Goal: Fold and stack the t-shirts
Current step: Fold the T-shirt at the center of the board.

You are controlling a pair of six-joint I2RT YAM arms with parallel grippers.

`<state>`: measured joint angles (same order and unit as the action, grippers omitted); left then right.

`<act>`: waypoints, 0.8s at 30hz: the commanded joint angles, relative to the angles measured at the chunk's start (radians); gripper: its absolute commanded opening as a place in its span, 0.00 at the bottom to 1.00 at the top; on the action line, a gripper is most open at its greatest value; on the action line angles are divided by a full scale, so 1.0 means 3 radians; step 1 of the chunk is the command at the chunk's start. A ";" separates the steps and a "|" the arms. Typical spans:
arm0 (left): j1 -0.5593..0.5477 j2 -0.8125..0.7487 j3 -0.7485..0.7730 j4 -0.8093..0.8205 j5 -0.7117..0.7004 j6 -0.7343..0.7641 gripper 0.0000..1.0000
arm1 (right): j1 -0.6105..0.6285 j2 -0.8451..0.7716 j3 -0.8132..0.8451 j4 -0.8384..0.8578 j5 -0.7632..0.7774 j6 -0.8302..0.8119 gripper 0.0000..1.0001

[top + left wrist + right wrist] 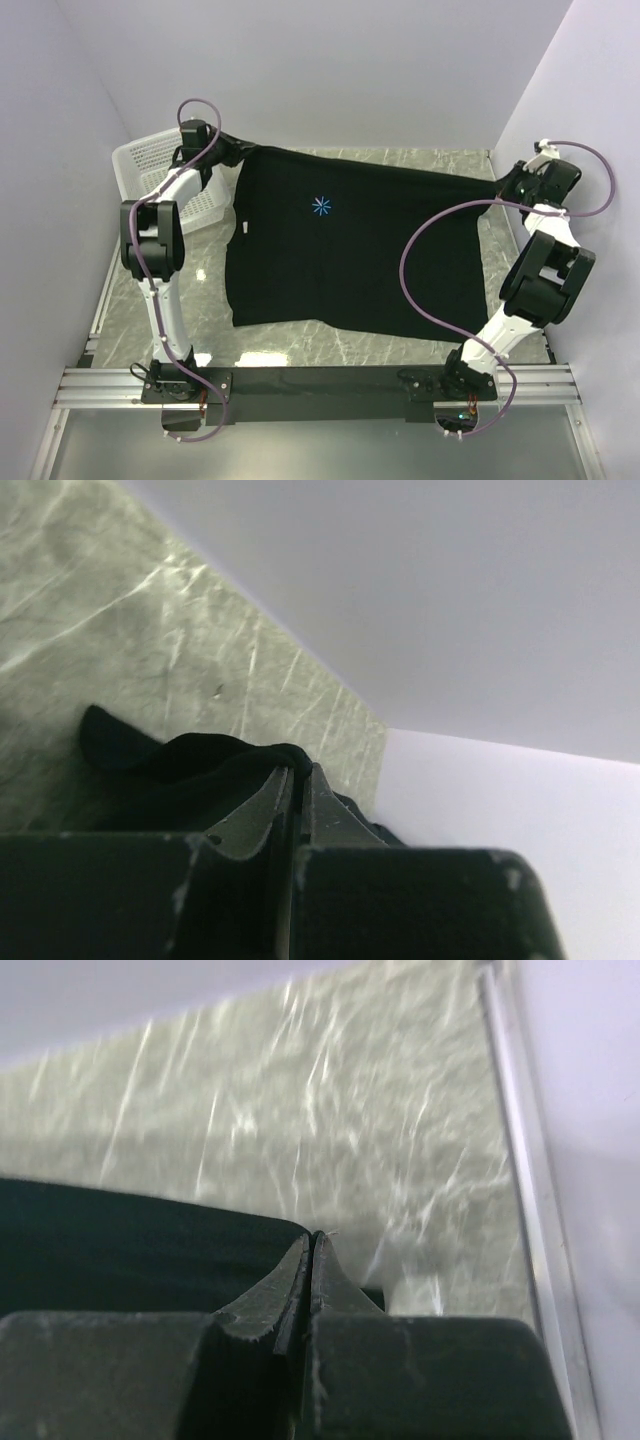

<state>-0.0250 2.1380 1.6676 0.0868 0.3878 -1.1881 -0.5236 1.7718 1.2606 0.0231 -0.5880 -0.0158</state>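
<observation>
A black t-shirt [350,250] with a small blue star print lies stretched across the marble table, its far edge held taut between both arms. My left gripper [232,152] is shut on the shirt's far left corner; the left wrist view shows black cloth [200,770] bunched between the closed jaws. My right gripper [503,183] is shut on the far right corner; the right wrist view shows the cloth's edge [150,1240] pinched at the fingertips. The near hem rests on the table.
A white plastic basket [140,170] stands at the far left, beside the left arm. The back wall runs close behind both grippers. A metal rail [530,1190] edges the table on the right. Bare marble [330,345] shows in front of the shirt.
</observation>
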 commanded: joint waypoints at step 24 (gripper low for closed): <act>0.0078 0.0267 0.0347 0.0672 -0.0203 0.0090 0.00 | 0.0303 0.0469 0.0609 0.0819 0.0585 0.0564 0.00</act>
<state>-0.0181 2.2280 1.7515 0.2138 0.3759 -1.1652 -0.4206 1.8893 1.3834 0.2379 -0.4530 0.1448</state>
